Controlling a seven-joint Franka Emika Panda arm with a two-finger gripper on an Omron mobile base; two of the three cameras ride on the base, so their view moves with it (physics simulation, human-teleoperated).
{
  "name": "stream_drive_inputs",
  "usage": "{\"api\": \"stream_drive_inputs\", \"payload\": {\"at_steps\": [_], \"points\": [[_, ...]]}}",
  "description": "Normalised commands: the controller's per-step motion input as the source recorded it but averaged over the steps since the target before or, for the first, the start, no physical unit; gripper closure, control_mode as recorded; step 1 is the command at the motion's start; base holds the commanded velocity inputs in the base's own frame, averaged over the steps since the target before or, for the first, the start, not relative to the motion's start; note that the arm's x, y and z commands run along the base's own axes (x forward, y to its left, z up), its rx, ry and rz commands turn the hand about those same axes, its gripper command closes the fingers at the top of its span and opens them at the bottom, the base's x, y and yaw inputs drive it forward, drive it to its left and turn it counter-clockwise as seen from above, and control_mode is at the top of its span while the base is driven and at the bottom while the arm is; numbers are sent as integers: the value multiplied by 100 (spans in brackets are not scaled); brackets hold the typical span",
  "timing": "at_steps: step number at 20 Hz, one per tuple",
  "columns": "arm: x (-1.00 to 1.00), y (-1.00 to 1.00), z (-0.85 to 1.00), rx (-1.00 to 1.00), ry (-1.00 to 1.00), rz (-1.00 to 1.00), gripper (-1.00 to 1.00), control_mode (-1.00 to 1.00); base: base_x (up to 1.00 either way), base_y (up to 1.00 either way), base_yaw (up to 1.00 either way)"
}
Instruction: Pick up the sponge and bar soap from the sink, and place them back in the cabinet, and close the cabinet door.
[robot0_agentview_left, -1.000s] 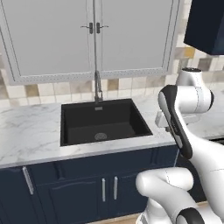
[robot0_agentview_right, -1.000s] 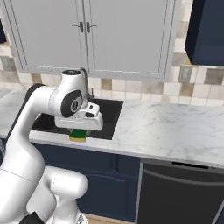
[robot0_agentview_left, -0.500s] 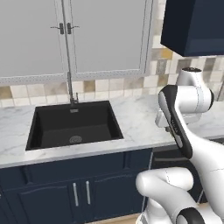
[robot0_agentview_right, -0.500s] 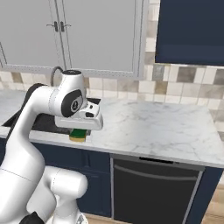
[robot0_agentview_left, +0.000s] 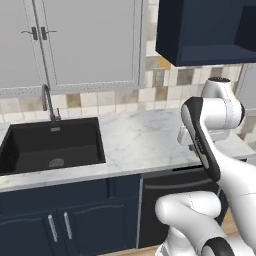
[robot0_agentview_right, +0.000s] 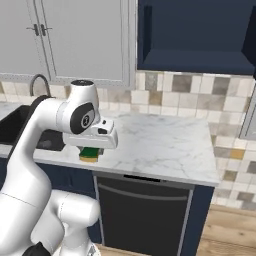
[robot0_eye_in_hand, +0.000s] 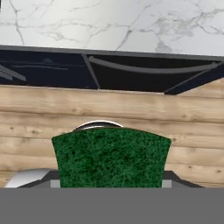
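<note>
Over the floor in front of the marble counter, the gripper (robot0_agentview_right: 90, 154) is clamped on the sponge (robot0_agentview_right: 90, 154), green face (robot0_eye_in_hand: 111, 158) toward the hand camera. Left of it lies the sink (robot0_agentview_left: 50, 145); the cabinet (robot0_agentview_right: 197, 37) hangs open above.

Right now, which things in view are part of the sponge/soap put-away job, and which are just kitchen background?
Job:
- sponge, clamped in the gripper, green face in the lower middle of the hand view
- sink
- navy cabinet, interior showing

Background:
- gooseneck tap
- marble counter
- light grey wall cabinets
- dishwasher
</note>
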Motion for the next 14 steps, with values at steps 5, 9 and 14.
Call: {"api": "stream_drive_inputs", "payload": {"at_steps": [5, 9, 14], "points": [[0, 0, 0, 0, 0, 0, 100, 100, 0, -57, 0], [0, 0, 0, 0, 0, 0, 100, 100, 0, -54, 0], [0, 0, 0, 0, 0, 0, 100, 100, 0, -51, 0]]}}
